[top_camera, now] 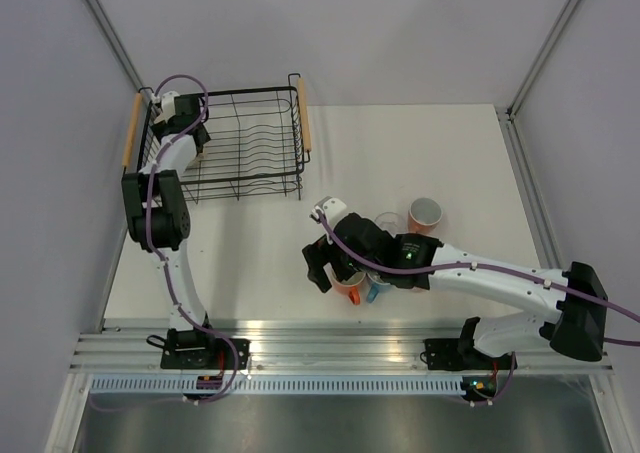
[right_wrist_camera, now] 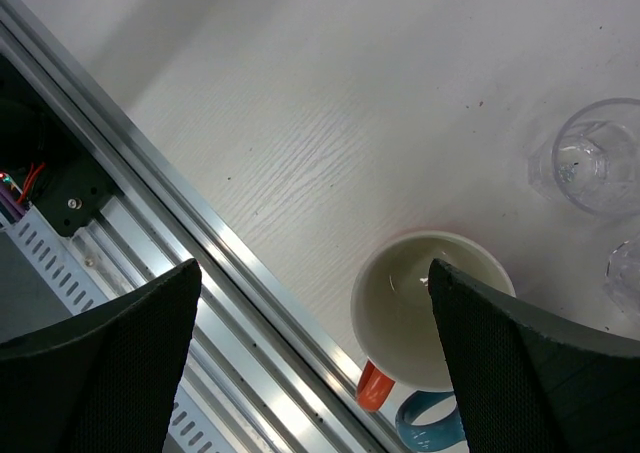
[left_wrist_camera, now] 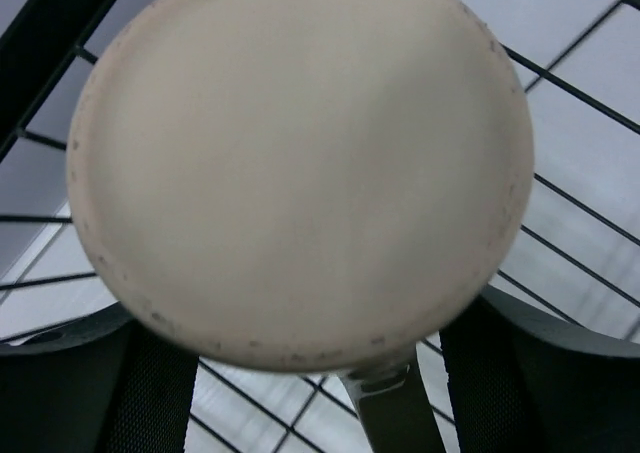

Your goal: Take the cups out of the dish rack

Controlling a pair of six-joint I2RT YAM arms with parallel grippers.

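The cream mug [left_wrist_camera: 300, 163] is at the far-left corner of the dish rack [top_camera: 255, 138], pinched between the left gripper's [top_camera: 178, 113] fingers [left_wrist_camera: 110, 383]. The dish rack occupies the worktop's [top_camera: 400, 143] far-left corner. Near the front edge, the right gripper [right_wrist_camera: 312, 273] hovers, fingers spread, over the orange mug [right_wrist_camera: 430, 308], which stands beside a blue mug [right_wrist_camera: 430, 423].

Glossy cream mug [left_wrist_camera: 300, 163], black wire rack [top_camera: 250, 180]

Bright, even overhead light, soft shadows — the cream mug [left_wrist_camera: 300, 163] fills the left wrist view, blurred.
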